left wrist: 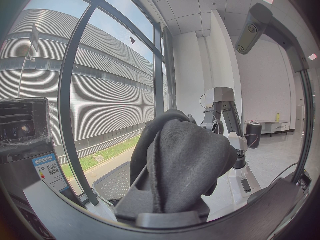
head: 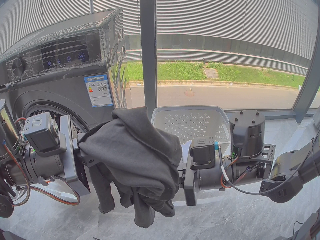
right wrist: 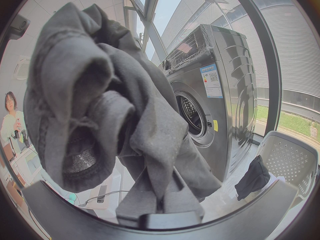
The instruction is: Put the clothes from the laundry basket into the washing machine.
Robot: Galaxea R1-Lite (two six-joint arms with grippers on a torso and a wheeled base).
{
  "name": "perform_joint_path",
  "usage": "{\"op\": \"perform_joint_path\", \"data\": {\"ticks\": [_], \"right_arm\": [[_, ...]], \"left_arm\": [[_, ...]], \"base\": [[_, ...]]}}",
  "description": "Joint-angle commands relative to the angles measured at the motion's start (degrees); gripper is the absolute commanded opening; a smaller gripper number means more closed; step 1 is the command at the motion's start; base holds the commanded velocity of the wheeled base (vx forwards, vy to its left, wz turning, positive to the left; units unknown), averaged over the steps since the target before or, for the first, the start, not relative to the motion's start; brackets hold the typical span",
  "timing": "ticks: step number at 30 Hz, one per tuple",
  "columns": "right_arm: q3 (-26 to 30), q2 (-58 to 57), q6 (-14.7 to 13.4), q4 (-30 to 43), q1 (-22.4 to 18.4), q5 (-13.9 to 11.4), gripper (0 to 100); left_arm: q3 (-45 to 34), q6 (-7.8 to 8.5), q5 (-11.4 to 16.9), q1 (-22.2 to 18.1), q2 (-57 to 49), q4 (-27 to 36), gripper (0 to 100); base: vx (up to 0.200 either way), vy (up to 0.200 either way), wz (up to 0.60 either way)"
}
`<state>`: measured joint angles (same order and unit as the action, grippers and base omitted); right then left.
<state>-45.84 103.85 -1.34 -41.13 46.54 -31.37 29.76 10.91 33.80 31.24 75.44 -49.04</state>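
Matt cloth garment (head: pixel 133 157), glossy metal washing machine (head: pixel 66 94), probably plastic basket (head: pixel 190 124)

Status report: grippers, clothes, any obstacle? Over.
Left gripper, right gripper: both shut on dark grey fabric garment. Garment hangs above floor, beside grey washing machine. Drum opening looks open.

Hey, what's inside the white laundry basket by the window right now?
A crumpled black cloth sits at the edge of the white perforated plastic laundry basket. In the head view, its floor is covered by the dark grey garment and the right arm.
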Motion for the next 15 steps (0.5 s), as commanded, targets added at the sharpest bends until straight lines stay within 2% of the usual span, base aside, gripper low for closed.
{"op": "perform_joint_path", "data": {"ticks": [1,6,15], "right_arm": [[3.2,-4.6,0.0,0.0,0.0,0.2,0],[8.4,-12.2,-0.4,0.0,-0.3,0.3,0],[10.7,-19.1,-0.9,0.0,-1.9,1.1,0]], "left_arm": [[-0.3,-0.01,-0.2,-0.7,0.2,-0.1,0],[-1.7,-0.1,-0.3,-2.3,0.6,0.0,0],[-4.8,-0.1,-0.3,-2.3,0.2,0.0,0]], "base": [[0.0,0.0,0.0],[0.0,0.0,0.0],[0.0,0.0,0.0]]}}
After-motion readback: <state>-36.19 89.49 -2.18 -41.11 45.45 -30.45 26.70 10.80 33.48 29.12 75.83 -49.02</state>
